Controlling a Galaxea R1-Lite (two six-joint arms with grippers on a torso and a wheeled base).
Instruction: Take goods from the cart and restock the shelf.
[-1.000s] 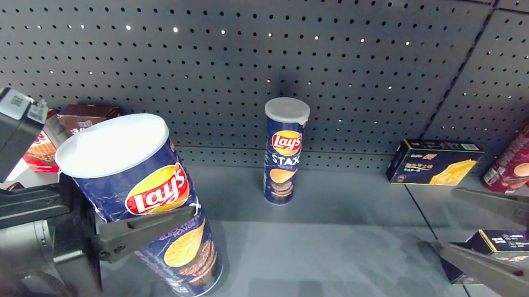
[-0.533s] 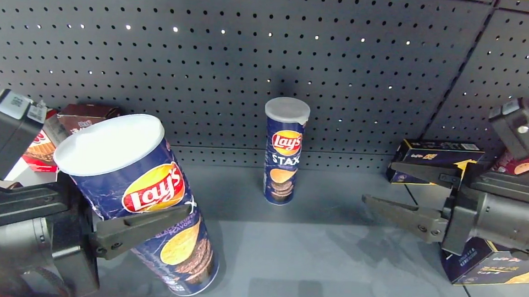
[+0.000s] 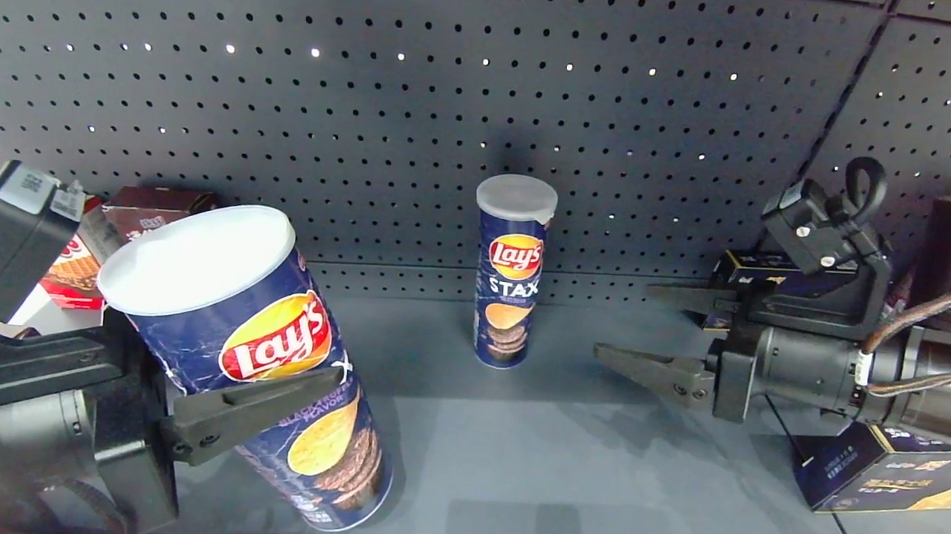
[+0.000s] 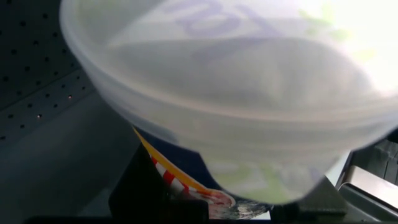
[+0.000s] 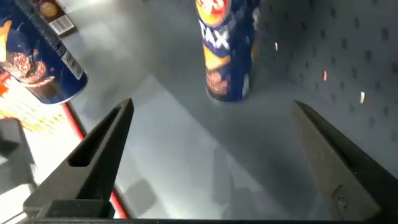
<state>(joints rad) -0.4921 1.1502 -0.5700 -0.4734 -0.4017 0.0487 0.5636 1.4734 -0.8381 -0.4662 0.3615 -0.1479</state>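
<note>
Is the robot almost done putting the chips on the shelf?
Partway, I think. Done: one can stands upright at the back of the shelf. In hand: the left hand is shut on a second can, tilted at the shelf's front, not yet let go. Left: stand it up and release it. The right hand is open and empty, pointing toward the standing can.

Our left claw and right claw are matte black, with long tapered fingers and small screws near the base; the right one has a boxy black wrist camera with a looped cable; brownish cables run along that arm; the left camera box has white stickers
</note>
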